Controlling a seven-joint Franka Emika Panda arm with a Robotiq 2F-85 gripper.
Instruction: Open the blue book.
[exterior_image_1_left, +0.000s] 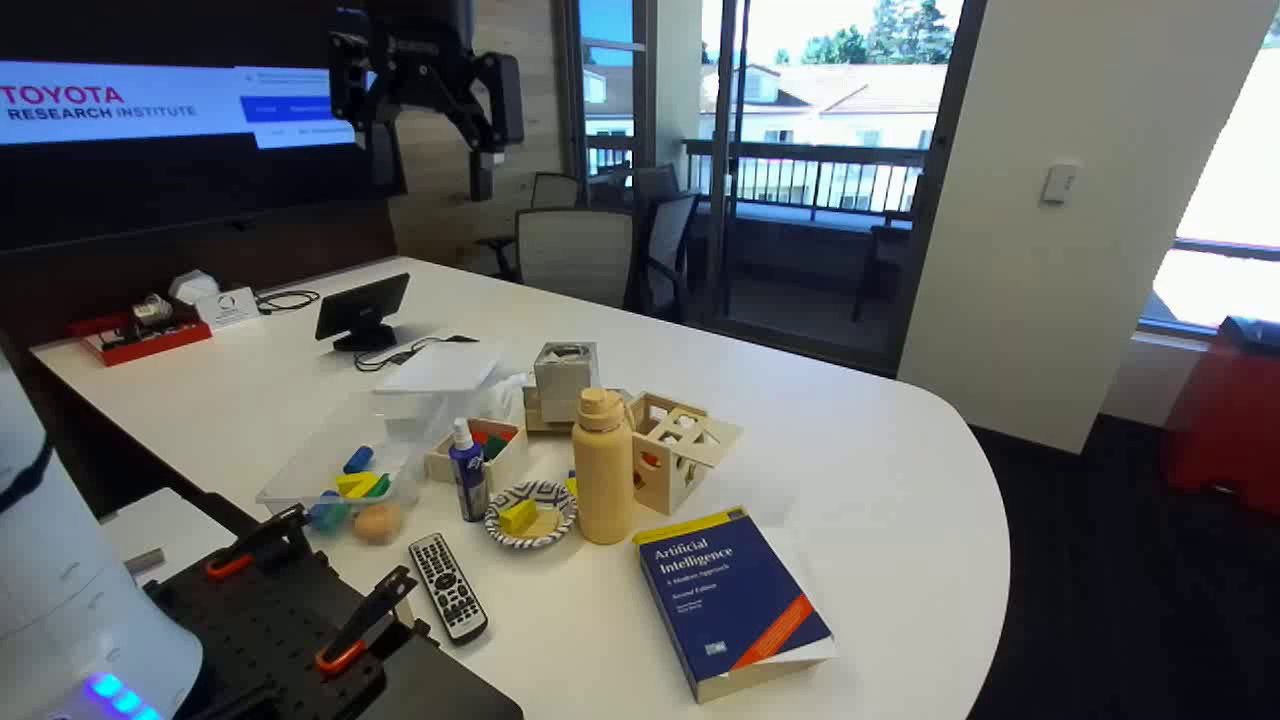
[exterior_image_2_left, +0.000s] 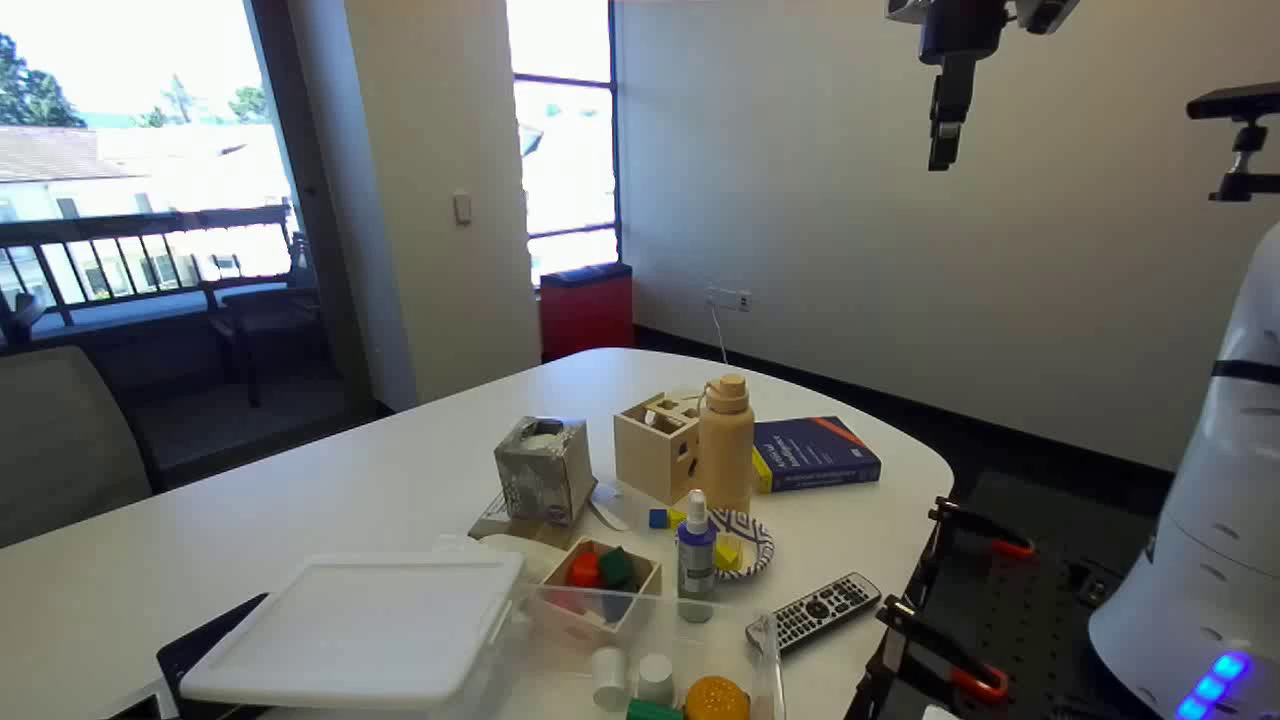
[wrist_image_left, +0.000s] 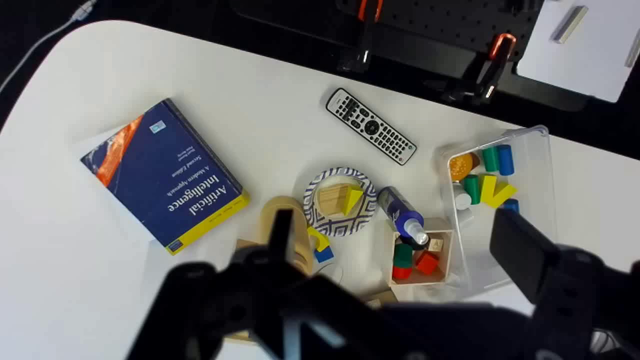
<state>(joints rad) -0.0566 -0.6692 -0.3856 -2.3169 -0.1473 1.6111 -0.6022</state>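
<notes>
One blue book (wrist_image_left: 165, 176) lies below the spread, empty pincer (exterior_image_1_left: 431, 170), offset toward the rounded end of the worktop (exterior_image_1_left: 890, 500).

Both exterior views are lit by daylight through the glass door (exterior_image_1_left: 820, 250) and the window (exterior_image_2_left: 567, 160); much of the sky (exterior_image_1_left: 775, 35) is blown out to white, and the window's edge is left ragged by glare. The bench (exterior_image_1_left: 860, 450) is brightly lit, while the floor (exterior_image_1_left: 1080, 560) is sunk in near-black. In the wrist view, soft shadows are cast beside the remote control (wrist_image_left: 371, 126), the tool (wrist_image_left: 395, 232) is rendered dark and blurred, and the blue book (wrist_image_left: 162, 175) is crisply shown.
</notes>
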